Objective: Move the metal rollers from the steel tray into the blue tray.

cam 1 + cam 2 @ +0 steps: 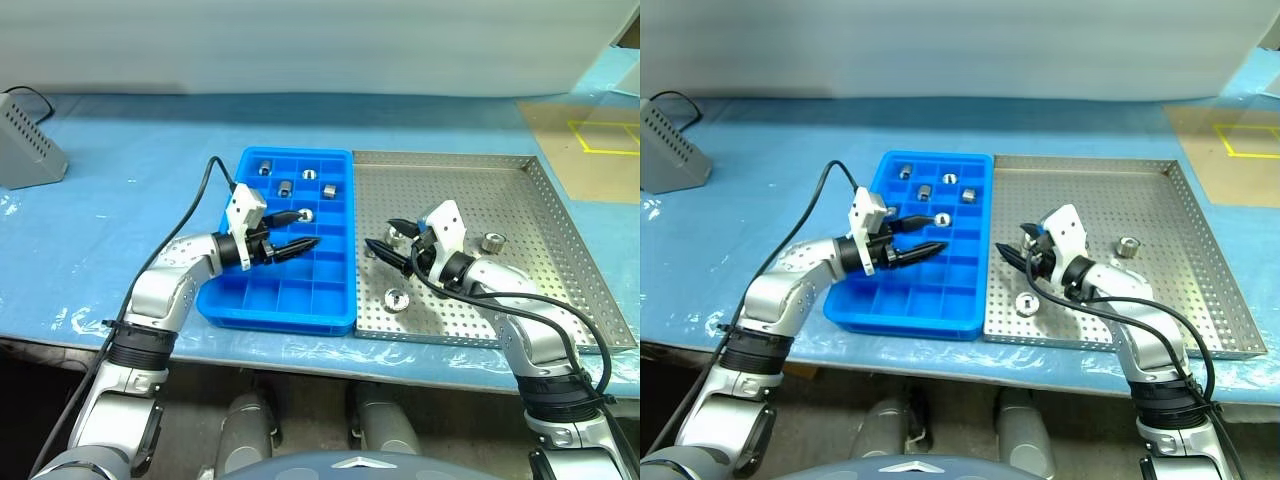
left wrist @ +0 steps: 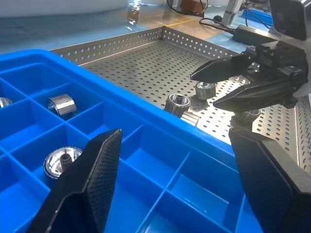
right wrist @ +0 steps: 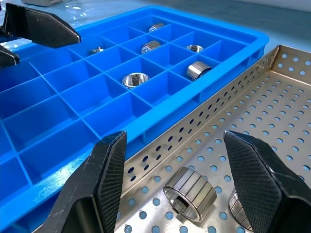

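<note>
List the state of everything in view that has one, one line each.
left gripper: open, empty, over the blue tray.
right gripper: open, empty, over the steel tray.
blue tray: six metal rollers in its far compartments, near ones empty.
steel tray: at least three rollers left.

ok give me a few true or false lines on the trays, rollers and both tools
1. The left tool hangs over the blue tray. True.
2. The right tool holds a roller. False: its jaws are open and empty, with a roller lying between them on the steel tray.
3. The blue tray is empty. False: several rollers sit in its compartments.
4. Rollers remain on the steel tray. True.
5. The left tool is open. True.
</note>
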